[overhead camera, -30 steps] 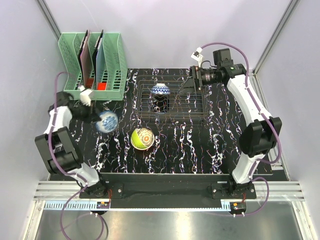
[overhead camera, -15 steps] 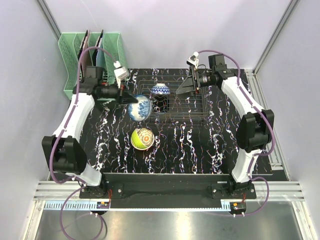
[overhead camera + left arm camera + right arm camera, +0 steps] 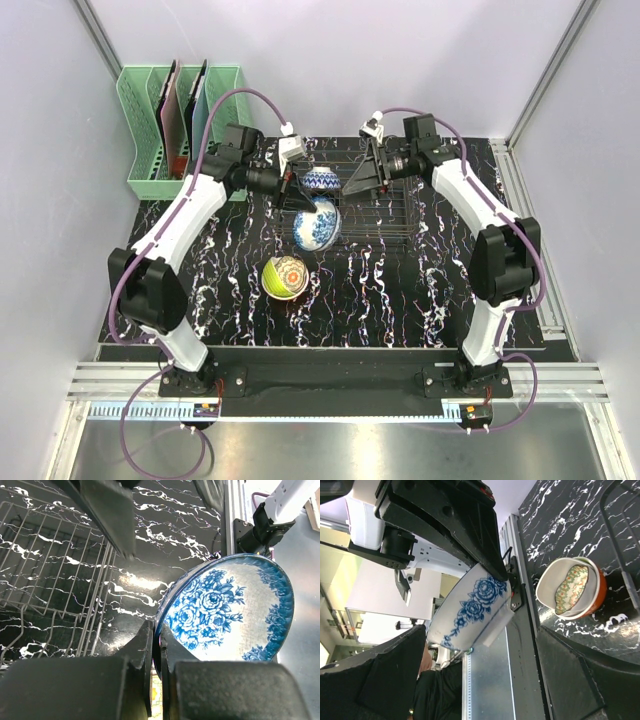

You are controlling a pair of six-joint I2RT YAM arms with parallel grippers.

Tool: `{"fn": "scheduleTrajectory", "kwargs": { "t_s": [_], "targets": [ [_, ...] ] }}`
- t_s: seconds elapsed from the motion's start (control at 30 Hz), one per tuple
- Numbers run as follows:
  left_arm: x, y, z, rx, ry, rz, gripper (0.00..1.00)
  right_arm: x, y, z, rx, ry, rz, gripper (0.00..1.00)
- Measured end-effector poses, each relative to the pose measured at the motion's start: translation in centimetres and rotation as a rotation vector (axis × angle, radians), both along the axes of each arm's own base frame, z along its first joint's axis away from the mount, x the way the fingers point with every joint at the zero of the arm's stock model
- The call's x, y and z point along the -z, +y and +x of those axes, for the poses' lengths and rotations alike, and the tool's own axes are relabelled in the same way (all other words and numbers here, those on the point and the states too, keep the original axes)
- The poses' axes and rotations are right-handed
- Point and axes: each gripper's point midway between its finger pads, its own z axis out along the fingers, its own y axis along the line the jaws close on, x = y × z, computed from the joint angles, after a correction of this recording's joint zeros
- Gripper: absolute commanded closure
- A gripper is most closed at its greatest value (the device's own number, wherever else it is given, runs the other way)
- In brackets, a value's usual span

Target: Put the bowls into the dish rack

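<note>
At dish rack [image 3: 382, 214] front: blue bowl [image 3: 317, 225] arrived, left jaws clamped.

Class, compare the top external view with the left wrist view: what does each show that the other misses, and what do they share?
Only the top external view shows the mint-green holder, a blue-patterned bowl sitting in the dish rack, and a lime green bowl on the table. Only the left wrist view shows, up close, the blue rose pattern inside the held bowl and the left gripper pinching its rim. Both show the held bowl and the dish rack.
</note>
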Motion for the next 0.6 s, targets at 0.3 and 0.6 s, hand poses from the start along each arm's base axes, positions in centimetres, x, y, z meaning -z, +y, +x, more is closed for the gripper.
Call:
{"fn": "scheduleTrajectory", "kwargs": {
  "t_s": [0.3, 0.6],
  "targets": [
    [0.4, -0.4, 1.0, -0.032, -0.033, 0.046, 1.0, 1.6, 0.5, -0.8, -0.025, 0.091, 0.003, 0.0],
    [0.4, -0.5, 2.8, -0.096, -0.081, 0.072, 1.0, 2.0, 1.2, -1.4, -0.056, 0.136, 0.018, 0.0]
  ]
}}
